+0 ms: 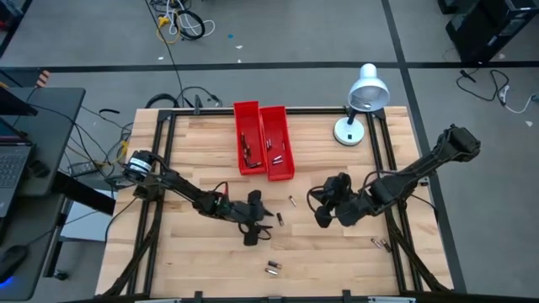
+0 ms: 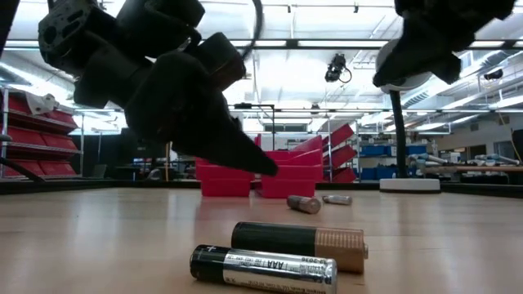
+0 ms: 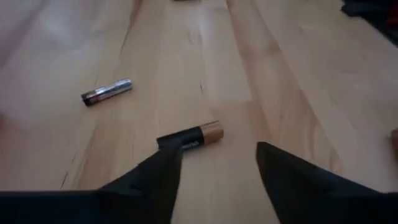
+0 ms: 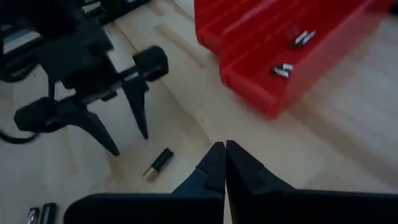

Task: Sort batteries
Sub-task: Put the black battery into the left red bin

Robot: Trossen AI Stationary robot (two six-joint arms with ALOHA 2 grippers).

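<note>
Sorting station, mid-task. Item 1: 2 red bins (image 1: 261, 141) side by side at 12 o'clock on the wooden table (image 1: 194, 278), each already holding several small batteries, so part of the lot appears sorted. Item 2: loose batteries still on the wood. A copper-ended black cell (image 1: 280, 218) lies just right of table centre; a smaller cell (image 1: 291, 201) sits just above it toward 1 o'clock; a pair (image 1: 272, 268) lies touching at 6 o'clock near the front edge; another pair (image 1: 379, 244) lies at 4 o'clock by the right rail. That makes 6 visible outside the bins; others may be hidden under the arms. Item 3: left gripper (image 3: 217, 167), low over the centre of the table, its fingers spread with nothing between them, the copper-ended cell lying just ahead of the tips and not touched. Item 4: right gripper (image 4: 224, 163), moving at 3 o'clock of centre, fingertips pressed together on nothing. Item 5: white desk lamp (image 1: 360, 105) at 1 o'clock, clear of the work. Assessment: roughly half done at a guess; the copper-ended cell looks to be the next pick, with 5 more to follow.
</note>
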